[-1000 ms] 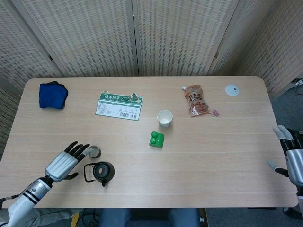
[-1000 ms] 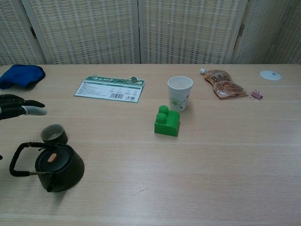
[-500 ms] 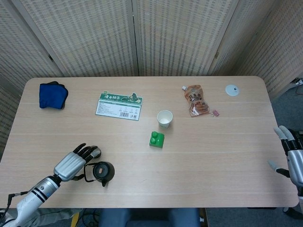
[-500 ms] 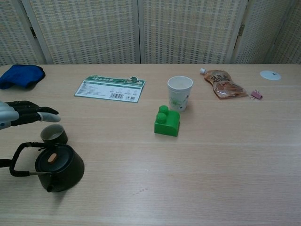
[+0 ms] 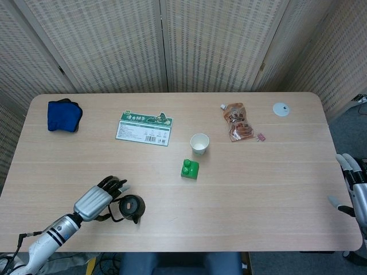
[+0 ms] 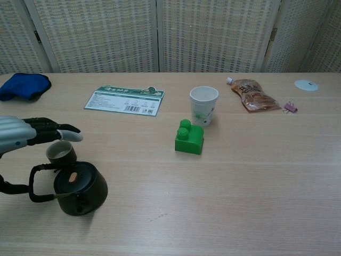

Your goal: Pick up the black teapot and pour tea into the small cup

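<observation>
From the head view, our left hand (image 5: 102,198) has slid rightward along the table's near edge over the last second and now sits against the looped handle of the black round teapot (image 5: 132,206), fingers spread forward over the small dark cup (image 5: 118,186). The teapot itself has shifted a little to the right of where it stood a second ago, which we take as the hand nudging or starting to hook the handle rather than lifting it. Our right hand (image 5: 355,192) waits at the table's right edge, fingers apart and empty. A white paper cup (image 5: 199,143), a green toy block (image 5: 190,168) and a blue cloth (image 5: 63,115) lie further off.

From the chest view, the left hand (image 6: 32,134) reaches over the small dark cup (image 6: 59,152), fingers extended and holding nothing we can make out; whether the thumb is under the handle we cannot tell. The teapot (image 6: 80,188) rests on the table (image 6: 240,181) near its front left corner, just beside the cup and turned slightly. We judge the grasp is only beginning.
</observation>
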Controlling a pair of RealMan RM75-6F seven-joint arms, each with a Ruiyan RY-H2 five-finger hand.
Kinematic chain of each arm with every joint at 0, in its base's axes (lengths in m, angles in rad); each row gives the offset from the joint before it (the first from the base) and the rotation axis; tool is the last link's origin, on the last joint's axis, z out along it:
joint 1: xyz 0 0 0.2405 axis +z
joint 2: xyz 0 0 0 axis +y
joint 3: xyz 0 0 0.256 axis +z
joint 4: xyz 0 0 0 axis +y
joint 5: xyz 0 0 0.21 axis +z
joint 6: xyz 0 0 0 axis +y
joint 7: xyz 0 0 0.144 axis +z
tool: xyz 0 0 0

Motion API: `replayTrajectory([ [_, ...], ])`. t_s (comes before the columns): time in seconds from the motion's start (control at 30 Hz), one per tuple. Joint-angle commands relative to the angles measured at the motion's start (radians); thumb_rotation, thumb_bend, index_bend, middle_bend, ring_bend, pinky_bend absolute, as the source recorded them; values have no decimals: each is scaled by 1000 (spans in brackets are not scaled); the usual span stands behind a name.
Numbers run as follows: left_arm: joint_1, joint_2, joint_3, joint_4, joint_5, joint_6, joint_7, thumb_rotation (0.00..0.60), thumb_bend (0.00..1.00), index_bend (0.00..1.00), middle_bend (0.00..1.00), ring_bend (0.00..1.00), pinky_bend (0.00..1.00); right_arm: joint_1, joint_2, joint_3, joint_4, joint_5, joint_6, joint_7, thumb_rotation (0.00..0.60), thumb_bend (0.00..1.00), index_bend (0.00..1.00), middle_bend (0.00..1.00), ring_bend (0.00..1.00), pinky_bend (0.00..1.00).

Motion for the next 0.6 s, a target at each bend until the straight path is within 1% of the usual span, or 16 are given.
replayTrajectory([
  [0.03,-3,-5,-2,-12,-11,-5,9,600,247,0,0,79,0,-1,-1,0,3,-2,2,3,600,76,103,95,84,202],
  [0.6,-24,-63,-28,-93,-111,-47,81,600,244,0,0,79,0,-10,-5,0,30,4,6,29,600,76,103,95,84,202],
])
